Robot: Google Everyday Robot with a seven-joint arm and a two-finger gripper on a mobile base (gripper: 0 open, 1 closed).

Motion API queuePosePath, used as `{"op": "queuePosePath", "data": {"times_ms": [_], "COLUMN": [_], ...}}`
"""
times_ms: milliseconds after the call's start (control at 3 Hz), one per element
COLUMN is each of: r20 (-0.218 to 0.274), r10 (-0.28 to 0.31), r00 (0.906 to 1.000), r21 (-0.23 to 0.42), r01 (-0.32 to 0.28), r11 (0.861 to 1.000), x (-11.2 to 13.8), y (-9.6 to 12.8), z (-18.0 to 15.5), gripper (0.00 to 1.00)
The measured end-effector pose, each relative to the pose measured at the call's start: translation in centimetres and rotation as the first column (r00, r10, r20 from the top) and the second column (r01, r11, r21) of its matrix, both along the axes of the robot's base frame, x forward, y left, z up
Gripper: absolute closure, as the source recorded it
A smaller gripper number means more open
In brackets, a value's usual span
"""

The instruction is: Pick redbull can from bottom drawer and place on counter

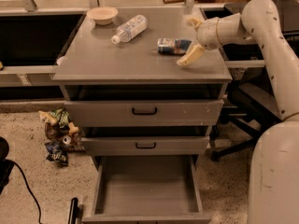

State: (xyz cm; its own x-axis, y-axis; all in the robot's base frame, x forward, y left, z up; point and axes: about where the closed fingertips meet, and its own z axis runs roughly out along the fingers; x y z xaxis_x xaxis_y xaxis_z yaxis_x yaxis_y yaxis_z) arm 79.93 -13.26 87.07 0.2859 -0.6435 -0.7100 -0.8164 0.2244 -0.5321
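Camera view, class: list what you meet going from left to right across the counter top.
Left to right: bowl → clear plastic bottle → redbull can, lying on the counter → hand, open around the can's right end.

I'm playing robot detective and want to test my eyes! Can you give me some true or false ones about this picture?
1. The redbull can lies on its side on the counter. True.
2. The bottom drawer is pushed shut. False: it is pulled out, open.
3. The gripper is over the counter's right side, fingers spread open around the can's end. True.
4. The clear bottle stands upright. False: it lies on its side on the counter.
5. The bowl sits in the bottom drawer. False: it is on the counter, near the back left corner.
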Motion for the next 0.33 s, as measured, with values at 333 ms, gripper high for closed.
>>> {"op": "queuePosePath", "data": {"times_ms": [333], "r20": [0.011], "r10": [-0.008], "r00": [0.9999], "r21": [0.005], "r01": [0.008], "r11": [1.0], "x": [-0.05], "y": [-0.23], "z": [0.21], "gripper": [0.0]}}
